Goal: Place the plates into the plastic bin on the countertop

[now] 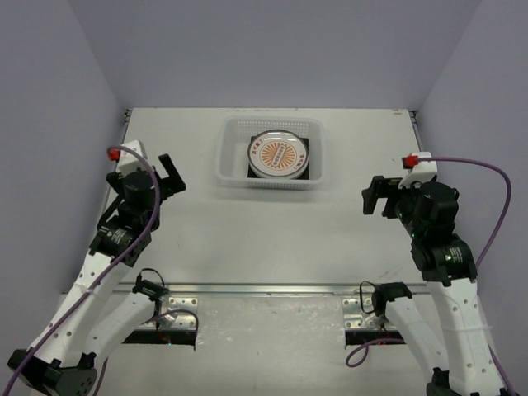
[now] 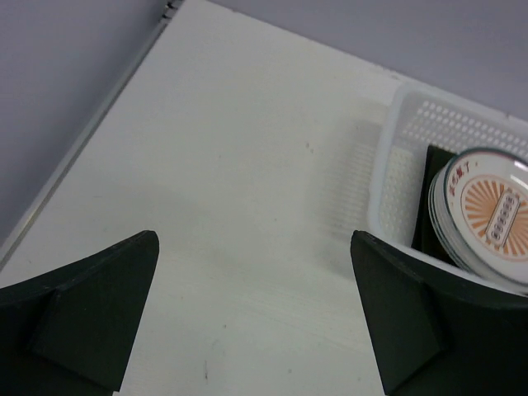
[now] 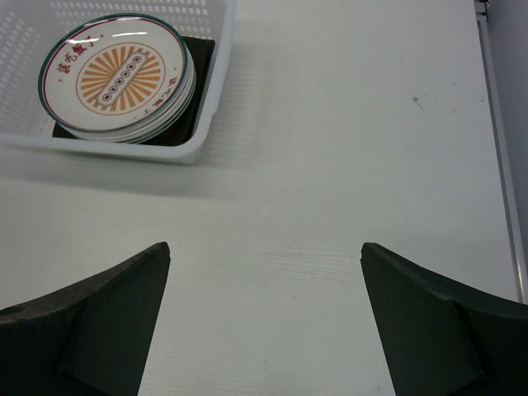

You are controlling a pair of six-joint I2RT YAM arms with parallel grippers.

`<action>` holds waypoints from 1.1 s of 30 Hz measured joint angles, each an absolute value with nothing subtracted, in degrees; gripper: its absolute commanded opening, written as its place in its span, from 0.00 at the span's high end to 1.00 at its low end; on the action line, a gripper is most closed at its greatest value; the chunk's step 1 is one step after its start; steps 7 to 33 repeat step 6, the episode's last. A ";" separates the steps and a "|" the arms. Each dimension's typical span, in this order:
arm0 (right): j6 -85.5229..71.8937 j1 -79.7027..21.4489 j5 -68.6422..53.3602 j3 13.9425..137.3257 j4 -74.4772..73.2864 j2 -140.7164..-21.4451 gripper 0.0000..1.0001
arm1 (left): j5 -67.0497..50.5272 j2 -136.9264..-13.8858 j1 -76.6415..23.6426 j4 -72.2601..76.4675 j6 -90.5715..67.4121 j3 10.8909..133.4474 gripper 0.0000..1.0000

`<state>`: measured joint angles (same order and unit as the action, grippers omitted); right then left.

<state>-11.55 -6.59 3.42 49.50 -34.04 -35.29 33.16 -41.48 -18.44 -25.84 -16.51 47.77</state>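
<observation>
The white lattice plastic bin point(image 1: 228, 153) stands at the back middle of the countertop point(image 1: 264, 223). Inside it lies a stack of plates: a round white plate with an orange sunburst print point(image 1: 278, 153) on top, a dark square plate point(image 1: 302, 172) showing beneath. The stack also shows in the left wrist view point(image 2: 487, 214) and the right wrist view point(image 3: 115, 77). My left gripper point(image 1: 169, 175) is open and empty, left of the bin. My right gripper point(image 1: 373, 195) is open and empty, right of the bin. Both hang above bare countertop.
A metal rail point(image 1: 264, 289) runs along the near edge of the countertop. Grey walls close in the left, back and right sides. The countertop's right edge strip point(image 3: 499, 157) shows in the right wrist view.
</observation>
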 measured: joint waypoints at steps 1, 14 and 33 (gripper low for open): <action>-11.57 -6.59 3.42 49.42 -34.04 -35.38 0.01 | 32.07 -41.09 -16.30 -24.86 -16.60 47.77 0.00; -11.57 -6.64 3.37 49.39 -33.35 -36.08 0.01 | 27.63 -40.85 -11.10 -21.88 -16.82 47.77 0.00; -11.57 -6.64 3.37 49.39 -33.35 -36.08 0.01 | 27.63 -40.85 -11.10 -21.88 -16.82 47.77 0.00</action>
